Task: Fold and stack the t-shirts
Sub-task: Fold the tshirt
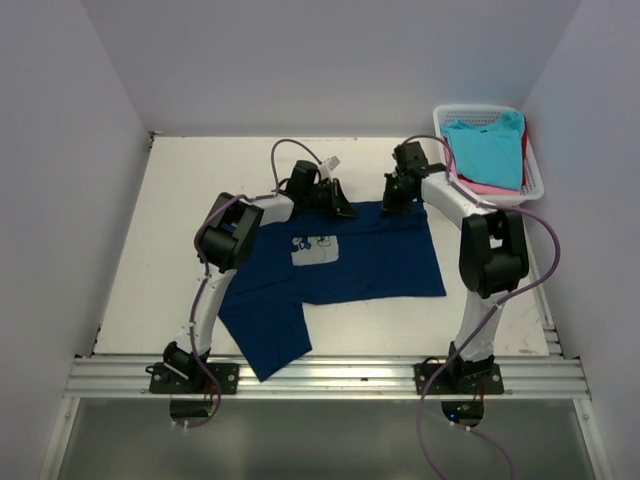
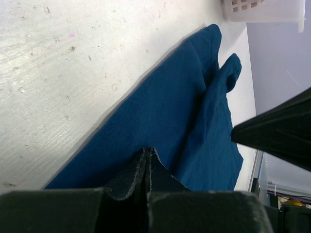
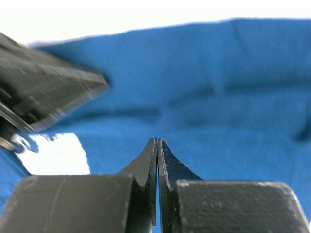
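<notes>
Sitting at navy t-shirt (image 1: pixel 370 255) far edge | left fingers (image 2: pixel 131 180) closed | right fingers (image 3: pixel 146 166) closed

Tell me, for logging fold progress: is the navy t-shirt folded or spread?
Spread: the navy t-shirt lies wide on the table, chest print up, no compact fold.

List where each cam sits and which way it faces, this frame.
Top external: above and behind bases, looking down on table, both arms, navy t-shirt, basket.
Left wrist: on left gripper, shut fingers showing, facing along shirt toward basket.
Right wrist: on right gripper, shut, low over shirt.
Shared: all show the navy t-shirt.
</notes>
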You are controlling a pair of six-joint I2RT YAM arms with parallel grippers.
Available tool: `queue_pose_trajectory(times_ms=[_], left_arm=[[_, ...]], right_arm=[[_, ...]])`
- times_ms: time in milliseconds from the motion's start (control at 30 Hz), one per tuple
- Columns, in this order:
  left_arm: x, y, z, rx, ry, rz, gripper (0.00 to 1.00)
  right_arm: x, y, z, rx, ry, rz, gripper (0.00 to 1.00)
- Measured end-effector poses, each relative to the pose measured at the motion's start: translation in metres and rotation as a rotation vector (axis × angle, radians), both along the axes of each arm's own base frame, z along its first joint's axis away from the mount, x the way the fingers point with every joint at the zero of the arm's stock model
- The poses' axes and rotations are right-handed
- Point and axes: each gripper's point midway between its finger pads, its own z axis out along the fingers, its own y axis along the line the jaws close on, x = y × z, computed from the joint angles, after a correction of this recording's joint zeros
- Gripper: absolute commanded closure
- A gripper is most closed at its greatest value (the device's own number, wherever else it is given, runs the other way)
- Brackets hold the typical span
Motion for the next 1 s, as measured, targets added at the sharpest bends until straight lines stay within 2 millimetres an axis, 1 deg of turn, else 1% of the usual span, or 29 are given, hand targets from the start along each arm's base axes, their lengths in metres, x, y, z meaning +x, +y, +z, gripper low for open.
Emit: queue_pose_trajectory(times_ms=[133, 167, 233, 400, 567, 867, 1000], left_arm=[[0.000, 0.001, 0.000, 0.000, 0.001, 0.000, 1.00], [0.000, 0.001, 0.000, 0.000, 0.001, 0.000, 1.00], [0.000, 0.000, 0.000, -0.001, 0.001, 0.000, 1.00], [0.000, 0.000, 0.000, -0.001, 0.001, 0.000, 1.00], [0.000, 0.001, 0.000, -0.001, 0.003, 0.001, 1.00], [0.001, 0.001, 0.001, -0.005, 0.015, 0.009, 1.00], [0.001, 0.002, 0.000, -0.005, 0.017, 0.010, 1.00]], right_arm=[[0.032, 0.010, 0.007, 0.019, -0.039, 0.005, 1.00], [0.038, 0.012, 0.006, 0.022, -0.043, 0.005, 1.00], [0.041, 0.014, -0.001, 0.025, -0.032, 0.008, 1.00], [0.032, 0.016, -0.024, 0.035, 0.030, 0.011, 1.00], [0.009, 0.016, -0.047, 0.050, 0.099, 0.009, 1.00], [0.000, 0.015, -0.046, 0.069, 0.078, 0.012, 1.00], [-0.019, 0.010, -0.046, 0.061, 0.092, 0.011, 1.00]])
